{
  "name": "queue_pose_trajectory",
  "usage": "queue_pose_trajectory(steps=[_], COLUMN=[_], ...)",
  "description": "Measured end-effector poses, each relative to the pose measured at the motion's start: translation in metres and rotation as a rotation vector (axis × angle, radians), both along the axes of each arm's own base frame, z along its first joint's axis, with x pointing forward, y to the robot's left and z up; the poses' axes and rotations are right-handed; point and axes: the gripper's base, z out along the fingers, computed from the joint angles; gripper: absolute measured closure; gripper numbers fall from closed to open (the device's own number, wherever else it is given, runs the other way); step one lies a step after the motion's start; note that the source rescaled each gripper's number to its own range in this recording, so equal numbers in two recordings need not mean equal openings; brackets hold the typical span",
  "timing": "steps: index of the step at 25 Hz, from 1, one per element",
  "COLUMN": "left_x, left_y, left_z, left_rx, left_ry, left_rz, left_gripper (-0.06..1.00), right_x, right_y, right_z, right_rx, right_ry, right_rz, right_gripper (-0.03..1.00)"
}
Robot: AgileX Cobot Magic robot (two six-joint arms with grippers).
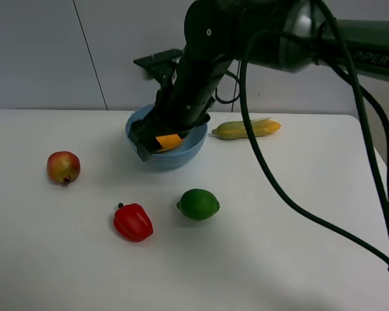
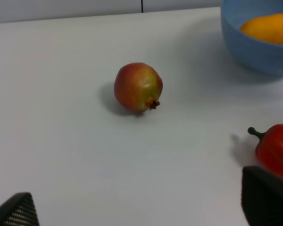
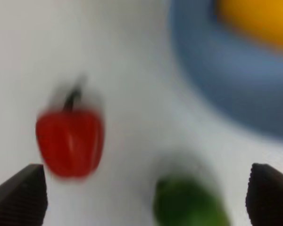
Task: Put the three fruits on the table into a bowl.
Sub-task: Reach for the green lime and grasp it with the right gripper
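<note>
- We find the bowl (image 1: 189, 153) near the far edge of the table (image 1: 298, 220), about midway along that edge.
- The mango (image 1: 168, 140) lies inside the bowl. The left wrist view confirms it resting against the inner wall.
- The right arm reaches across the middle and covers the far and left part of the bowl in the high view. Its gripper (image 3: 144, 200) is at the bowl's left rim.
- The right gripper's fingers stand wide apart with nothing between them. The mango is clear of them. The right wrist view is blurred.
- The lime (image 1: 198, 204) sits on the table near its centre, on the near side of the bowl and apart from it.
- The pomegranate (image 1: 63, 167) sits toward the left edge, well apart from the bowl, with its crown turned toward the near edge.
- The bell pepper (image 1: 133, 222) lies near the lime, on the side toward the left edge, between pomegranate and lime.
- The corn cob (image 1: 246, 129) lies along the far edge, just beside the bowl on the side toward the right edge.
- The left gripper (image 2: 140, 209) is spread open and empty, well above bare table, with the pomegranate ahead of it and the bell pepper close to one finger.
</note>
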Motion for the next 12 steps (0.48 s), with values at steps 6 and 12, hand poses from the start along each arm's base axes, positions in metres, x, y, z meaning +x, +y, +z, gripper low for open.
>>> queue_pose_trajectory(steps=[6,12], left_x=[0.0,0.0], left_y=[0.0,0.0], left_z=[0.0,0.0], left_rx=[0.0,0.0], left_ry=[0.0,0.0], left_rz=[0.0,0.0], left_gripper=[0.5,0.5], right_x=[-0.016,-0.018], right_y=[-0.016,-0.026], right_z=[-0.047,-0.065], right_rx=[-0.144,-0.205], right_ry=[0.057,0.034], right_rz=[0.015,0.035], right_gripper=[0.4,0.4])
